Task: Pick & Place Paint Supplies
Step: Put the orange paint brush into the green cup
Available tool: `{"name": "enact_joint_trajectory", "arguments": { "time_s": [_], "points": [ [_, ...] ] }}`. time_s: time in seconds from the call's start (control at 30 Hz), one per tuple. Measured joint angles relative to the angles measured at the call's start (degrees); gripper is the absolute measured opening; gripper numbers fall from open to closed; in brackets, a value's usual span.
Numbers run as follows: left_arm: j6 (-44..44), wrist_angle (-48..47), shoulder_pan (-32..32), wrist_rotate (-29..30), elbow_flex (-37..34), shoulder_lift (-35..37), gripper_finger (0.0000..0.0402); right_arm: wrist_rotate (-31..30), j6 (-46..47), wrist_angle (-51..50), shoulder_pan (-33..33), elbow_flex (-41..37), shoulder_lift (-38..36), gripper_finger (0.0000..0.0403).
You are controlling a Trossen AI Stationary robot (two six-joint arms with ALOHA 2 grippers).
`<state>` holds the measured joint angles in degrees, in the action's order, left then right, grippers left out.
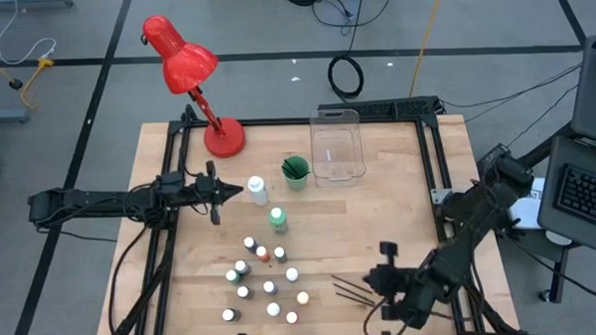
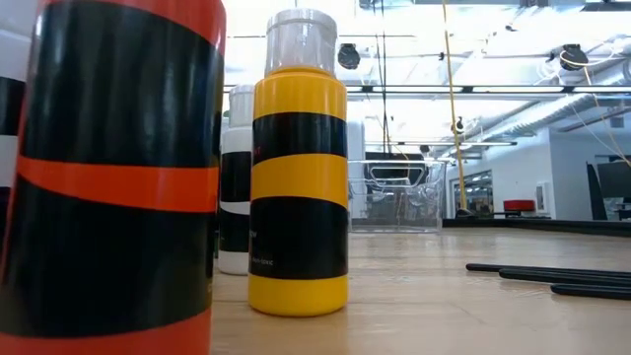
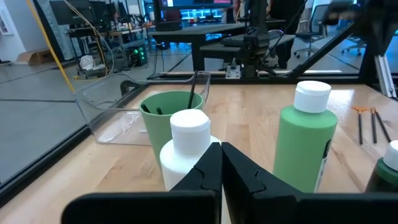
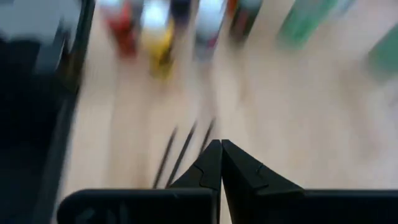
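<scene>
At table, seen from above, left to right:
Left gripper [image 1: 222, 193]: at the left side, mid-depth, pointing right; its fingers are pressed together on nothing. Its tip sits just beside the white bottle [image 1: 256, 191], not touching, judged lined up for a first pick.
Red lamp [image 1: 190, 77]: far left corner, base on the wood, head tipped over the edge; clear of the work.
Tall bottles: the white one and the green bottle [image 1: 278, 220] stand upright near centre, apart from one another, the green one nearer.
Small paint bottles [image 1: 265, 283]: about a dozen, upright, loosely clustered near-centre; none moved into a container.
Green cup [image 1: 295, 171]: just right of the white bottle, several dark sticks leaning inside; likely the brush holder.
Clear bin [image 1: 337, 149]: far centre, beside the cup, nothing visible inside; judged the drop point.
Brushes [image 1: 354, 290]: lying flat, near right, fanned out.
Right gripper [image 1: 379, 284]: near right, just beside the brush ends, jaws closed and holding nothing; its wrist view is blurred.
Progress: judged at the start.
</scene>
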<state>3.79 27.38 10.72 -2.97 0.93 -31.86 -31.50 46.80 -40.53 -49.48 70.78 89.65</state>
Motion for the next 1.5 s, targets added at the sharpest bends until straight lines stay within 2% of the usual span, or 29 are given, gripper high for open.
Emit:
{"name": "enact_joint_trajectory", "arguments": {
  "time_s": [0.1, 0.33, 0.43, 0.57, 0.73, 0.87, 1.03, 1.23, 1.5],
  "points": [
    [0.13, 0.03, 0.01, -0.01, 0.00, 0.00, 0.0007, 8.88, 8.22, -1.79, -1.66, -2.25, 0.40, 0.0001],
    [1.05, 0.40, 0.00, 0.05, 0.01, 0.00, 0.0023, 16.12, 23.38, 8.95, -2.04, -13.65, 0.52, 0.0014],
    [1.78, 0.48, 0.02, 0.07, 0.02, 0.00, 0.0019, 20.72, 28.57, 14.62, -1.66, -18.62, 0.52, 0.0037],
    [1.73, 0.40, 0.01, 0.05, 0.02, -0.02, 0.0007, 25.63, 33.60, 21.84, -1.52, -23.21, 0.52, 0.0087],
    [1.75, 0.31, 0.02, 0.07, 0.02, -0.02, 0.0005, 25.65, 34.32, 24.02, -2.02, -24.22, 0.52, 0.0146],
    [1.78, 0.29, 0.02, 0.07, 0.02, -0.01, 0.0019, 25.42, 32.12, 25.10, -2.39, -24.22, 0.75, 0.0165],
    [1.51, -0.40, 0.02, 0.07, 0.02, -0.01, 0.0025, 25.29, 30.93, 28.87, -2.38, -24.06, 3.33, 0.0161],
    [0.77, -0.68, 0.02, 0.07, 0.02, -0.02, 0.0026, 24.60, 30.71, 28.93, -2.40, -23.87, 6.41, 0.0147],
    [0.84, -0.74, 0.02, 0.07, 0.02, -0.02, 0.0026, 20.61, 28.04, 29.35, -2.64, -23.98, 7.34, 0.0131]
  ]
}}
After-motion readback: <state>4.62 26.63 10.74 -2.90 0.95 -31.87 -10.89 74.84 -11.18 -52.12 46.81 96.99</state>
